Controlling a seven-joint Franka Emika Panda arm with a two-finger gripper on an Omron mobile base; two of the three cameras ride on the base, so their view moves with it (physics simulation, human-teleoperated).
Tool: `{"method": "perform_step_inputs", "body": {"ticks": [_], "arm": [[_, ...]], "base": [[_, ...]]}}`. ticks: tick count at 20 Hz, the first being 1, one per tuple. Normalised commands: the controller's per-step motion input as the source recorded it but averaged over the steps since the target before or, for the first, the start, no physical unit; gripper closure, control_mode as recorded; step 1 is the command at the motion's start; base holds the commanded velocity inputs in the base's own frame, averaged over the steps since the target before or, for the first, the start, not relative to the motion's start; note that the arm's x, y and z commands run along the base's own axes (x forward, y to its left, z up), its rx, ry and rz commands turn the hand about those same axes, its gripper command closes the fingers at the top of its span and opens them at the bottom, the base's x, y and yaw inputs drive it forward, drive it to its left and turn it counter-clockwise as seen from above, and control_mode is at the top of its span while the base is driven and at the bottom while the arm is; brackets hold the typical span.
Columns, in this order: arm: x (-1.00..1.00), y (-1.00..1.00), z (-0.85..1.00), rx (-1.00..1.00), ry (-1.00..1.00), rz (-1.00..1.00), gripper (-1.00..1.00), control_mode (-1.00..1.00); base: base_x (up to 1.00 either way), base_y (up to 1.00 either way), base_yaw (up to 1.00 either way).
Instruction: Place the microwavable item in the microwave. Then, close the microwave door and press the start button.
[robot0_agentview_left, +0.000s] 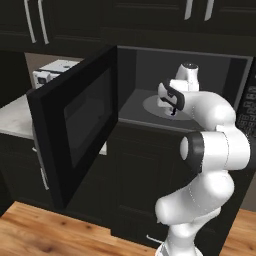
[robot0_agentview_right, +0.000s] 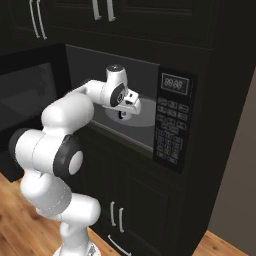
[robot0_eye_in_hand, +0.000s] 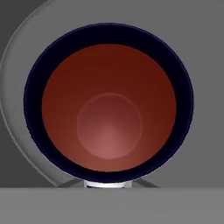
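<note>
The microwavable item (robot0_eye_in_hand: 109, 113), a mug with a dark red inside and a dark blue rim, shows from straight above in the hand view. It sits close under the hand, and the grey turntable curves around its left. My gripper (robot0_agentview_left: 173, 111) (robot0_agentview_right: 120, 115) reaches into the microwave (robot0_agentview_left: 150, 70) over the round turntable (robot0_agentview_left: 150, 106) (robot0_agentview_right: 146, 113). My hand hides part of the mug in both base views. The microwave door (robot0_agentview_left: 75, 125) stands swung wide open to the left. The keypad panel (robot0_agentview_right: 171, 129) is on the right of the cavity.
A white coffee machine (robot0_agentview_left: 52, 71) stands on the pale counter (robot0_agentview_left: 15, 117) behind the open door. Dark cabinets with silver handles (robot0_agentview_right: 116, 216) lie above and below the microwave. The floor (robot0_agentview_left: 45, 230) is wood.
</note>
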Motion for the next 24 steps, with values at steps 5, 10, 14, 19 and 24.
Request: {"method": "perform_step_inputs", "body": {"ticks": [5,10,14,19,24], "arm": [[0.05,-0.12,-0.15,0.00,0.00,0.00,1.00,-1.00],[0.00,-0.01,-0.06,0.00,-0.06,0.00,-1.00,-1.00],[0.00,0.00,0.00,0.00,-0.12,0.00,-1.00,-1.00],[-0.04,0.00,0.00,0.00,-0.12,0.00,-1.00,-1.00],[-0.43,0.06,0.11,0.00,-0.13,0.00,-1.00,-1.00]], "base": [[0.00,0.00,0.00],[0.00,0.00,0.00],[0.00,0.00,0.00],[0.00,0.00,0.00],[0.00,0.00,0.00]]}}
